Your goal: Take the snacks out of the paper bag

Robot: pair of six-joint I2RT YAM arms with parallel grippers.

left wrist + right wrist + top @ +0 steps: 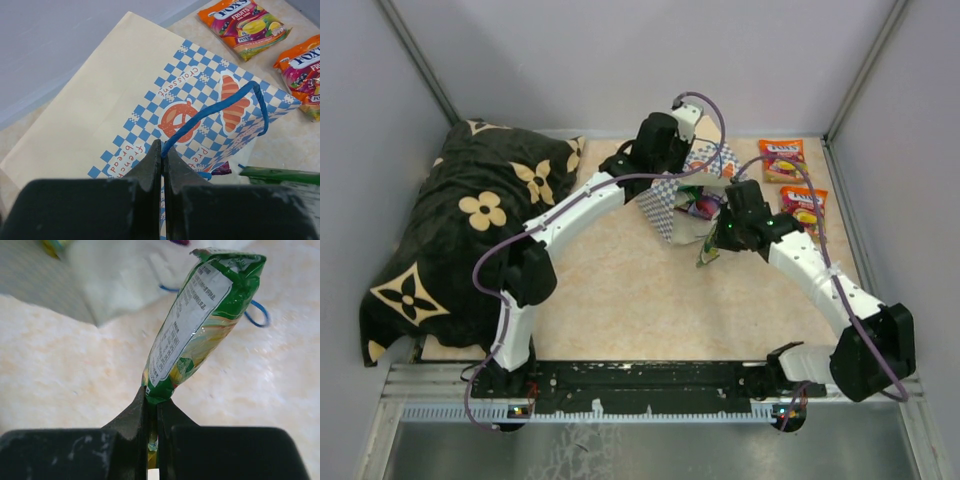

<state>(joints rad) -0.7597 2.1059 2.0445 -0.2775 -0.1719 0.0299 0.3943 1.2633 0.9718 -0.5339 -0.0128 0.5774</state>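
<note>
The cream paper bag (125, 90) with the blue-white checkered band lies tipped on the table; it also shows in the top view (665, 205). My left gripper (163, 150) is shut on its blue cord handle (220, 107). In the top view the left gripper (670, 170) is over the bag's far side. My right gripper (152, 397) is shut on the end of a green snack packet (200, 320) and holds it just in front of the bag's mouth (708, 255). A purple packet (703, 207) shows in the mouth. Two orange packets (782, 158) (804, 210) lie on the table to the right.
A black flower-patterned cushion (470, 230) fills the table's left side. Grey walls close the back and both sides. The second blue cord handle (260, 315) lies loose on the table by the green packet.
</note>
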